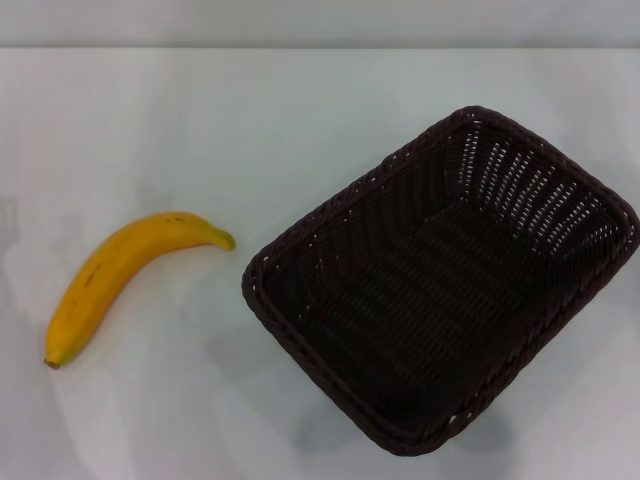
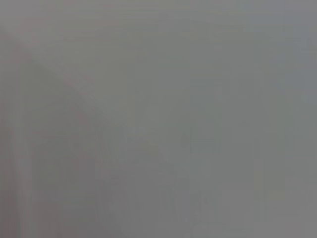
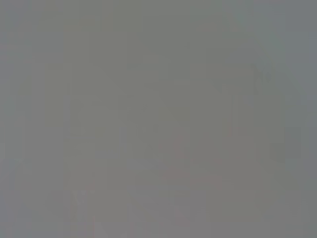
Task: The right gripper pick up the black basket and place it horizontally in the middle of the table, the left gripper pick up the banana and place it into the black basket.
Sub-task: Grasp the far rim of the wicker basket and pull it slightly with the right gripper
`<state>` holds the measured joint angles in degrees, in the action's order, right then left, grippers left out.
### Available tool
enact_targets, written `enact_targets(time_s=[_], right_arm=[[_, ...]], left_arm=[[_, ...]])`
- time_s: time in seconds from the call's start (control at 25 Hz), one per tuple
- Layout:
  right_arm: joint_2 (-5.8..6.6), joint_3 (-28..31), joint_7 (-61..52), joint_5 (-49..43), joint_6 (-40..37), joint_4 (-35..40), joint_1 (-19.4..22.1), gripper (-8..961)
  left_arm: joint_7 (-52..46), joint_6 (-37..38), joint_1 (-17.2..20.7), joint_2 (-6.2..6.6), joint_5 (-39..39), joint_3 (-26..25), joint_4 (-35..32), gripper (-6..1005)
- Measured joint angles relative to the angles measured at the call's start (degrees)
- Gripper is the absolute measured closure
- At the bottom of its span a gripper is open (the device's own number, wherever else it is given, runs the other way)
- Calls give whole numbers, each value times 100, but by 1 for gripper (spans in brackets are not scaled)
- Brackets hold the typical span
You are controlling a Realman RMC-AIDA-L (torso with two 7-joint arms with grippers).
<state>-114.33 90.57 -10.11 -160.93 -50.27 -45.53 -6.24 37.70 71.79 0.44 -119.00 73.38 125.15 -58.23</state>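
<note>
Lying askew at the bench's (image 1: 300,120) right front, the black basket (image 1: 440,285) is sitting empty. Left of it, apart, the banana (image 1: 120,275) is resting. Neither arm's fingers are showing; their state cannot be told.

Both wrist views give us only a flat grey field; we can make out no object, surface or finger in either. Neither gripper nor any arm shows in the head view, so we cannot tell where they are.

The black basket (image 1: 440,290) runs to the right edge of the head view, its far right corner just at the border. The table (image 1: 200,120) is cut off at the left, right and near edges. Underside of the banana (image 1: 120,275) is hidden from us.
</note>
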Motion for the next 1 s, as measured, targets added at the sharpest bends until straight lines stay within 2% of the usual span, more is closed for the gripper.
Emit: enact_targets(time_s=[0.72, 0.84, 1.0], right_arm=[[12, 11, 16, 0, 1, 1, 6, 127], [45, 19, 18, -80, 93, -44, -6, 126], [143, 68, -3, -455, 759, -461, -11, 126]], left_arm=[[-3, -8, -35, 0, 36, 0, 49, 111], [-22, -8, -35, 0, 37, 0, 49, 111], [-35, -8, -35, 0, 43, 0, 57, 111]])
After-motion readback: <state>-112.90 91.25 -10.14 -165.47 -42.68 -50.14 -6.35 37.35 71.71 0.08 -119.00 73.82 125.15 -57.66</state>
